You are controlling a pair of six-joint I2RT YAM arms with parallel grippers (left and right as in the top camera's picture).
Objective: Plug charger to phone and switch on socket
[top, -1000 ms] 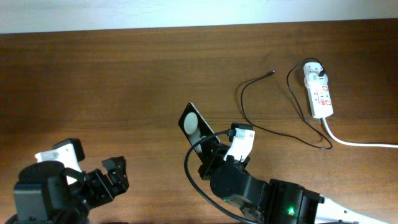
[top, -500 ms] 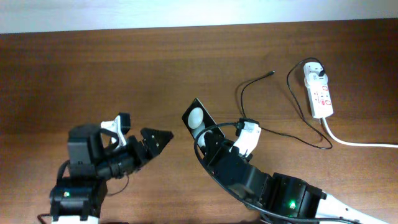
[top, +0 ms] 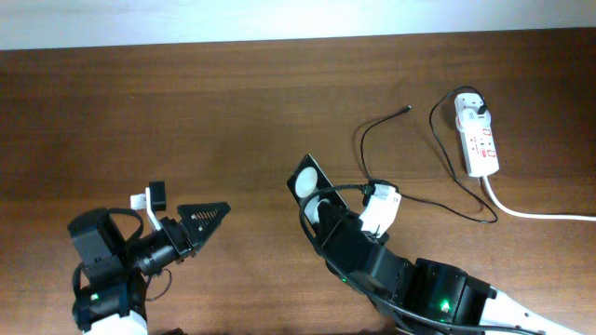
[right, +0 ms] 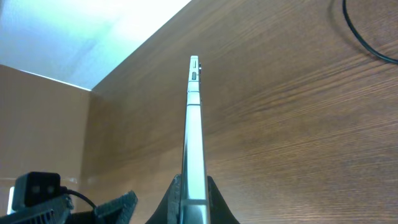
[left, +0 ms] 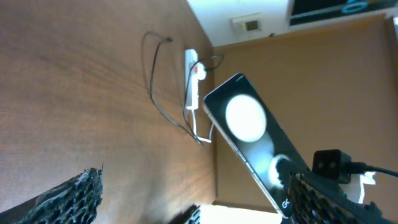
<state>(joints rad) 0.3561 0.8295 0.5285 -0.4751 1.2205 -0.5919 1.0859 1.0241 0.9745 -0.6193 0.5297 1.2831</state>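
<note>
Black phone (top: 308, 180) was pinched in the right jaws, raised off the desk (top: 186, 102); left jaws were spread, empty. A slip was feared if the distant charger (top: 361, 149) were pushed in hard.

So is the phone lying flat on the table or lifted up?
Lifted: the right gripper pinches the phone at one end, holding it tilted above the table.
</note>
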